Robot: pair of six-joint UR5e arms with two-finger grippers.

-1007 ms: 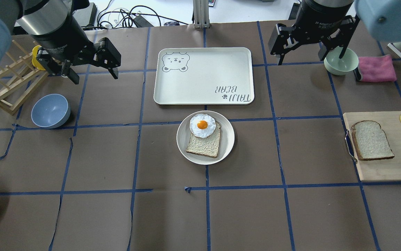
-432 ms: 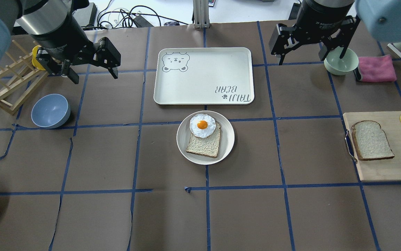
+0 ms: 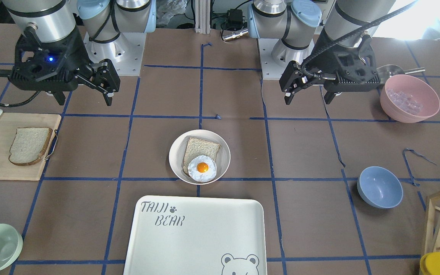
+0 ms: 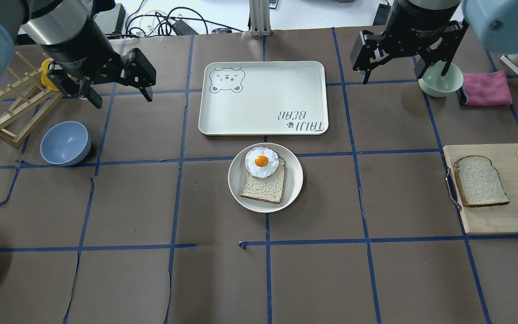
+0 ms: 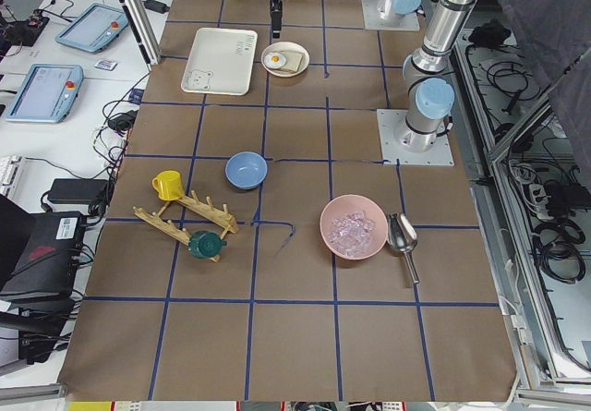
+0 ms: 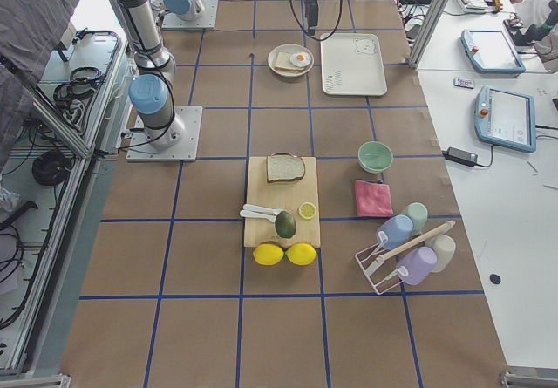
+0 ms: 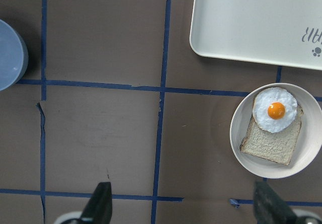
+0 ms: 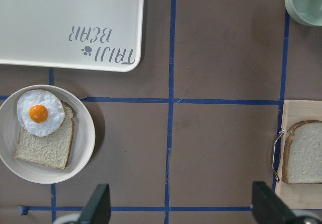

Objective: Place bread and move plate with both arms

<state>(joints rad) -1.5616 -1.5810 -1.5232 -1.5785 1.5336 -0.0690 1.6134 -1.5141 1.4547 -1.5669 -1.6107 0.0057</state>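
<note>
The bread (image 4: 481, 181), a thick pale slice with brown crust, lies on a wooden cutting board (image 4: 511, 216) at the table's right; it also shows in the front view (image 3: 28, 145) and the right wrist view (image 8: 304, 152). The plate (image 4: 294, 180) sits mid-table and holds a thinner tan slice (image 4: 263, 188) topped with a fried egg (image 4: 262, 162). The plate also shows in the front view (image 3: 176, 156). My left gripper (image 4: 122, 98) is open and empty, high at the far left. My right gripper (image 4: 404, 76) is open and empty, high at the far right.
The TAIJI BEAR tray (image 4: 263, 96) lies just beyond the plate. A green bowl (image 4: 441, 83) and pink cloth (image 4: 486, 87) are under and beside the right gripper. A blue bowl (image 4: 65, 143) and wooden rack (image 4: 11, 105) are at the left. A pink bowl (image 3: 409, 98) stands near the left arm.
My right gripper has drifted slightly to the right. The left gripper, plate and bread have not moved.
</note>
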